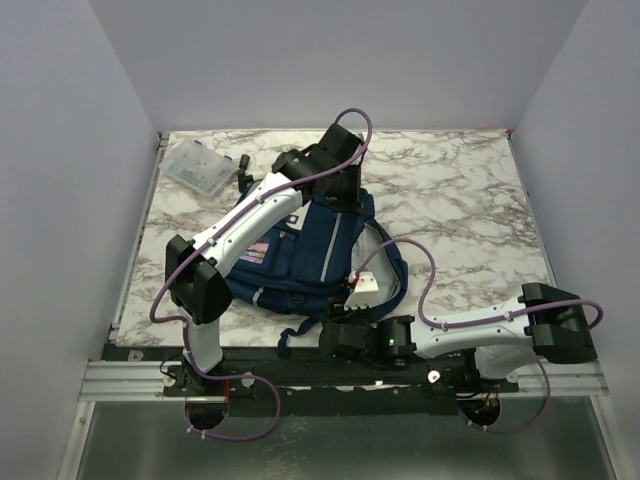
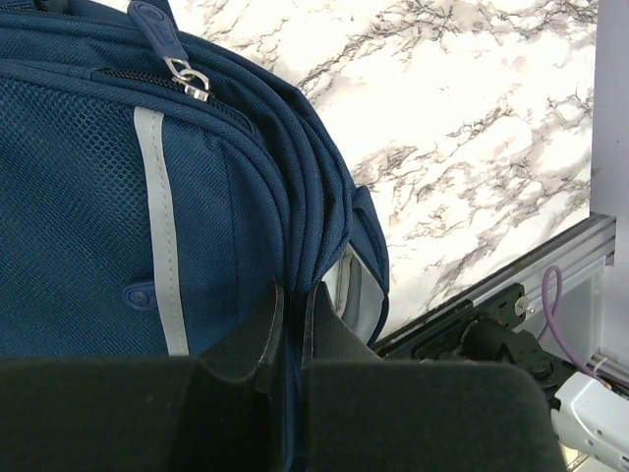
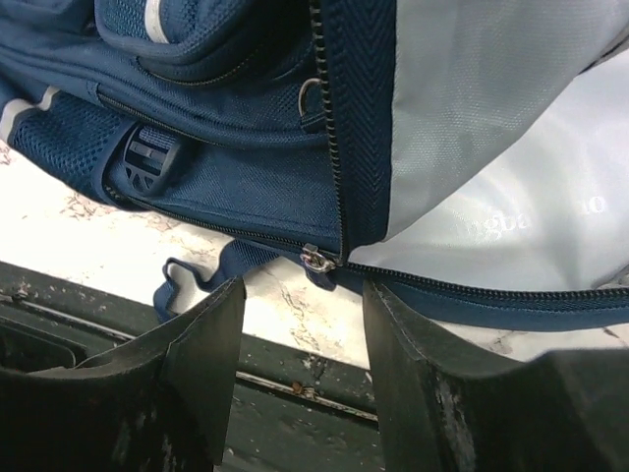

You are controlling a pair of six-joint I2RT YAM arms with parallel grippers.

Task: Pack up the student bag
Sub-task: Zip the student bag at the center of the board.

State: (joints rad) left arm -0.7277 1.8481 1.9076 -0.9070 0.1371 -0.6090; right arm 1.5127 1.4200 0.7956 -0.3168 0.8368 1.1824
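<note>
The bag (image 1: pixel 300 260) lies flat in the middle of the counter (image 1: pixel 450 190). Its long axis slants from the near left toward the far right. A clear box (image 1: pixel 198 165) sits well apart at the far left corner.

The left pincer (image 2: pixel 292 334) is at the bag's far end. Its jaws are narrow and pinch a fold of the blue fabric along the side seam.

The right pincer (image 3: pixel 303 334) is at the bag's near edge, jaws wide and holding nothing. The zip pull (image 3: pixel 314 258) lies straight ahead of it, just beyond the gap and about centred between the jaws. From the pull the zip track runs away from the pincer, and pale lining (image 3: pixel 491 147) shows to its right, so the main compartment seems partly open, though the close view makes the extent hard to judge.

The right arm is the nearer one to that pull. A short advance should bring the jaws around it.
</note>
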